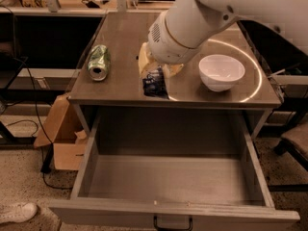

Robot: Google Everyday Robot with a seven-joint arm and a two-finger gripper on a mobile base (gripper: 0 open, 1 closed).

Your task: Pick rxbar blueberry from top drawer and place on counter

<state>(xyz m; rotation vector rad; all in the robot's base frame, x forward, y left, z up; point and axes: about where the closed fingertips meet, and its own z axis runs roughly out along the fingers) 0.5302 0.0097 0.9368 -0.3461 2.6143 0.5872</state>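
My gripper [155,77] hangs under the big white arm, over the front middle of the counter [120,37]. It is shut on the rxbar blueberry [155,84], a small dark navy wrapper that hangs from the cream fingers [146,61] at or just above the counter surface, near its front edge. The top drawer [173,177] stands pulled open below the counter, its flat grey bottom in full view and its dark handle [172,224] at the front. A bright ring of light [256,76] curves across the right of the counter.
A white bowl [221,71] stands on the counter right of the gripper. A green can [98,62] lies on its side at the counter's left. A cardboard box [62,134] sits on the floor to the left, and a shoe [17,211] at bottom left.
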